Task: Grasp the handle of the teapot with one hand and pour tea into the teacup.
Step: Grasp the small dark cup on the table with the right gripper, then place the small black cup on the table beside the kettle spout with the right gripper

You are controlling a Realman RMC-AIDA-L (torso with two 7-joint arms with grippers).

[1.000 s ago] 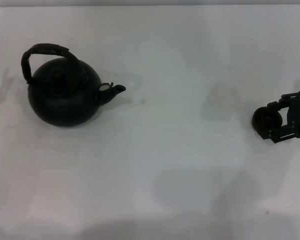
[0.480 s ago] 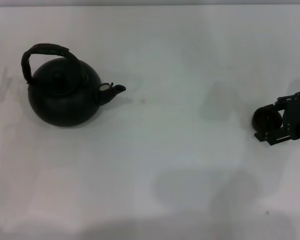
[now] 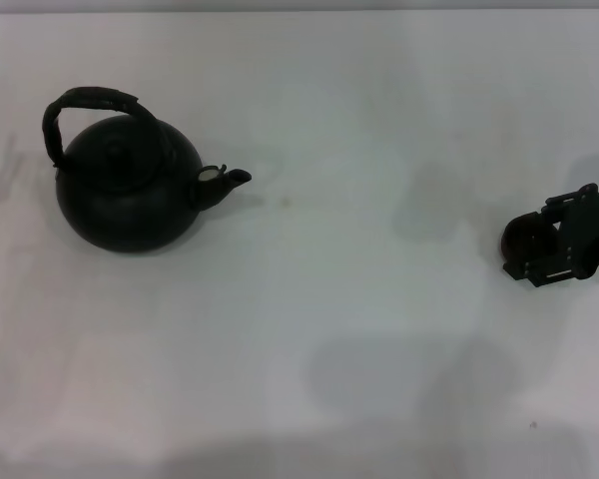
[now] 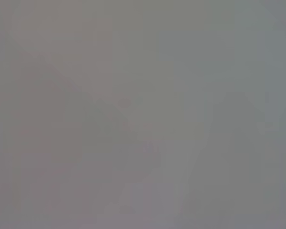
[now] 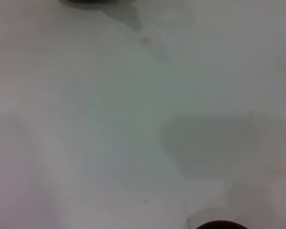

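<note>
On the right edge of the table [image 3: 379,329], the right gripper [image 3: 539,247] is starting to close around the teacup [image 3: 524,236]. Its wrist view shows only the cup's rim. Far left stands the teapot [image 3: 130,195], untouched.

We count one teapot [image 3: 130,195], one teacup [image 3: 525,238], and one end effector [image 3: 554,247], all over one bench [image 3: 359,329].

No legible text, labels, brands, numbers or signs anywhere in the three views.
</note>
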